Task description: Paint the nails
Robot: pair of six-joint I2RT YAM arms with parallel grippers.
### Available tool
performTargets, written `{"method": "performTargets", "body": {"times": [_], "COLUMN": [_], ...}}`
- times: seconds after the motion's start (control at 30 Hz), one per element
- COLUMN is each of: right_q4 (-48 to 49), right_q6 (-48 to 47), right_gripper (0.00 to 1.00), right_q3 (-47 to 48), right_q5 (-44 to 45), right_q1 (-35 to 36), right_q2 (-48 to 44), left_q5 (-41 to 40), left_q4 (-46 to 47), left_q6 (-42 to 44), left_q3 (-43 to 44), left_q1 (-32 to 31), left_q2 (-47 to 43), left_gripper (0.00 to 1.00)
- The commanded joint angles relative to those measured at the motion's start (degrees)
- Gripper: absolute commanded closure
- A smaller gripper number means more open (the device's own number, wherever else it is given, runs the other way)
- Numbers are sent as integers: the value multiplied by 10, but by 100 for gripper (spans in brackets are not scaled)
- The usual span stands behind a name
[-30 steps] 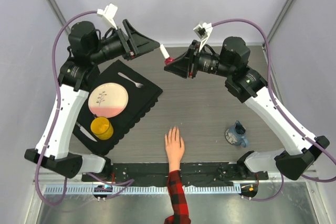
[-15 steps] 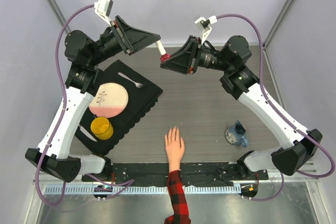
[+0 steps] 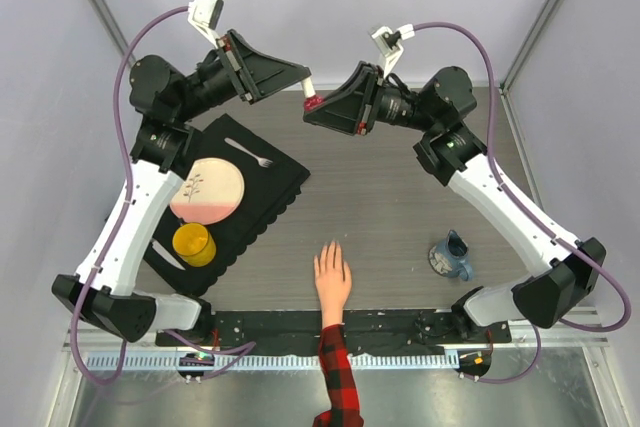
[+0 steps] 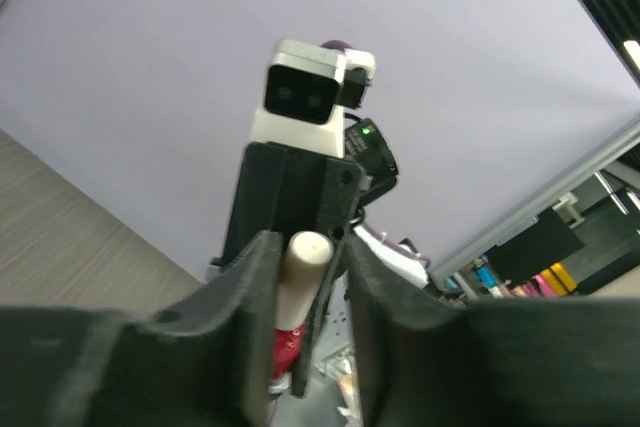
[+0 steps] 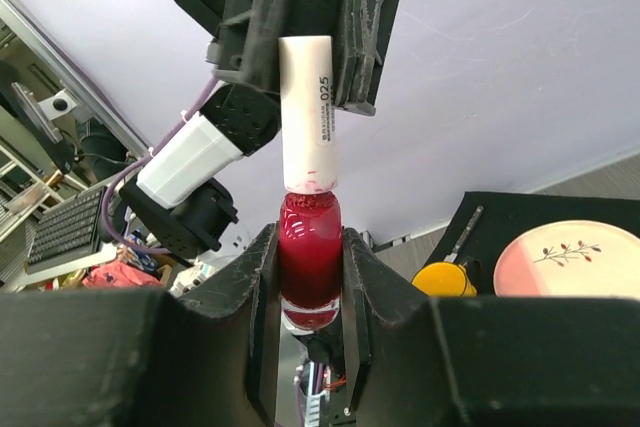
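A pale hand [image 3: 332, 277] with a red-and-black plaid sleeve lies palm down at the table's near edge. Its nails [image 3: 329, 246] are too small to judge for colour. High over the far side, my right gripper [image 3: 312, 113] [image 5: 308, 237] is shut on a small red polish bottle [image 5: 309, 247] and holds it upright. My left gripper [image 3: 303, 78] [image 4: 307, 244] faces it from the other side. Its jaws stand narrow round the bottle's white cap [image 5: 306, 112] [image 4: 303, 267]: one finger presses the cap, the other sits a hair off.
A black placemat [image 3: 275, 182] on the left carries a pink-and-white plate [image 3: 206, 192], a yellow cup [image 3: 193, 244], a fork [image 3: 250, 154] and a knife [image 3: 160, 250]. A blue mug [image 3: 452, 257] stands at the right, near the front.
Both grippers rose and drew together over the far edge. The left jaws came over the white cap and narrowed round it; the right kept its grip on the bottle.
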Motion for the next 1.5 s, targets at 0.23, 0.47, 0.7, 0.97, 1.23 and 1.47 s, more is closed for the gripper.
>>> {"method": "performTargets", "body": {"times": [0.23, 0.47, 0.7, 0.97, 1.23, 1.47], "right_q4": [-373, -278, -278, -288, -202, -199], "right_q6": [-395, -550, -483, -332, -170, -147], "right_gripper": [99, 99, 99, 99, 99, 99], "right_q3": [151, 121, 92, 89, 77, 85], "right_q5": [629, 887, 699, 293, 8, -60], "right_q1": [158, 322, 276, 103, 3, -43], "right_q2": [-8, -4, -33, -40, -25, -20], "left_q5": [-73, -200, -196, -159, -47, 28], "left_q4": [-237, -308, -318, -313, -299, -327], "left_q6": [153, 234, 248, 260, 187, 137], "left_q3": [112, 108, 104, 121, 162, 211], "left_q1": [-27, -71, -71, -56, -16, 14], "left_q2": [18, -24, -35, -39, 13, 59], "left_gripper": [100, 100, 83, 36, 35, 49]}}
